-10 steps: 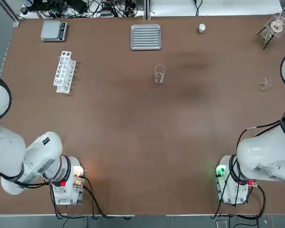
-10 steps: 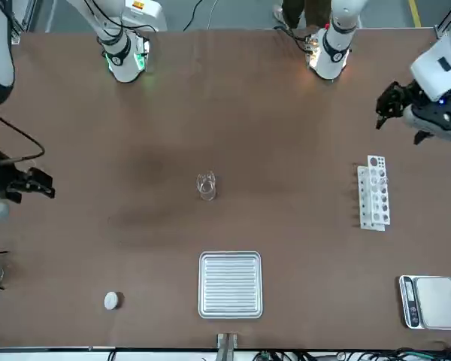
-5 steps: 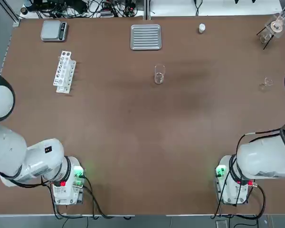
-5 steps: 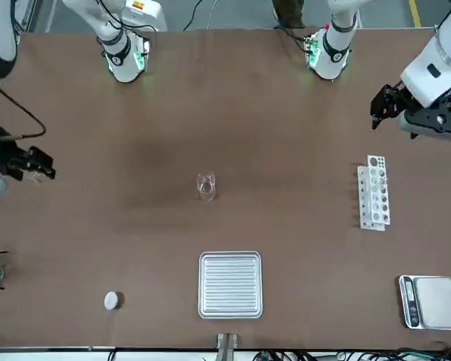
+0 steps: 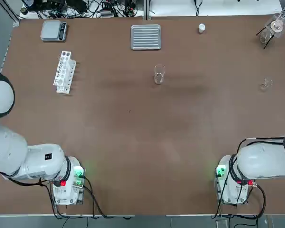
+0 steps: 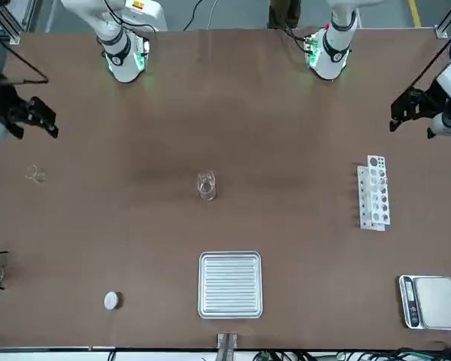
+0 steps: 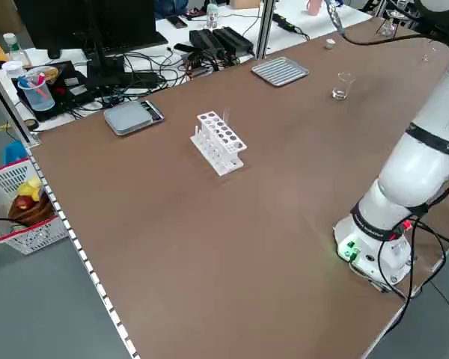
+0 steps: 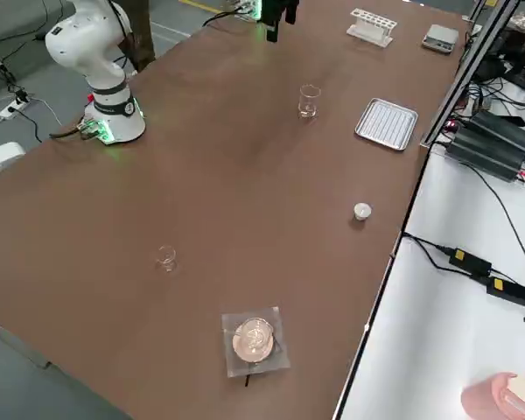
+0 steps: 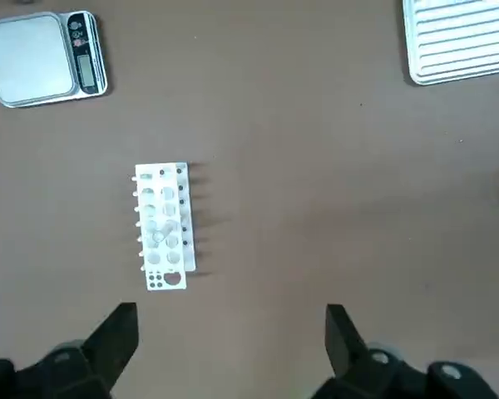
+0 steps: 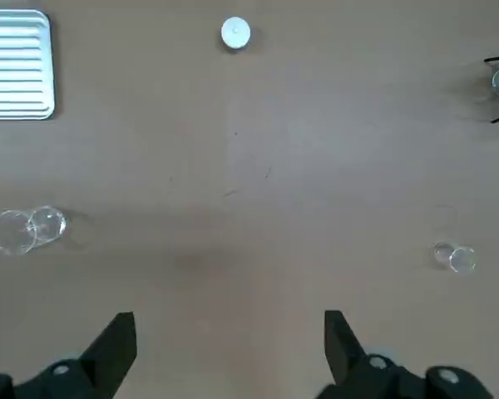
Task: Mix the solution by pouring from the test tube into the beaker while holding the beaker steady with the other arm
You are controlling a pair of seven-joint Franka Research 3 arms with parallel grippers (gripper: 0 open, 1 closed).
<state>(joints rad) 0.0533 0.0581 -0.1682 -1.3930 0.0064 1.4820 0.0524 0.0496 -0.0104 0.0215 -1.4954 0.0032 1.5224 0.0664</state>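
Beaker [image 5: 159, 74] upright mid-table; white rack [image 5: 64, 71] apart from it

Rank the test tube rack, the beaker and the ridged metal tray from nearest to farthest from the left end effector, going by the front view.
From the left end effector, open at the table's edge:
1. Test tube rack, just below it on the same side.
2. Beaker, mid-table.
3. Ridged metal tray, toward the camera's edge. It and the beaker are close to call.

White rounded arms [image 5: 19, 159], black cables, black fingers [image 9: 116, 337], apparently green-lit bases.
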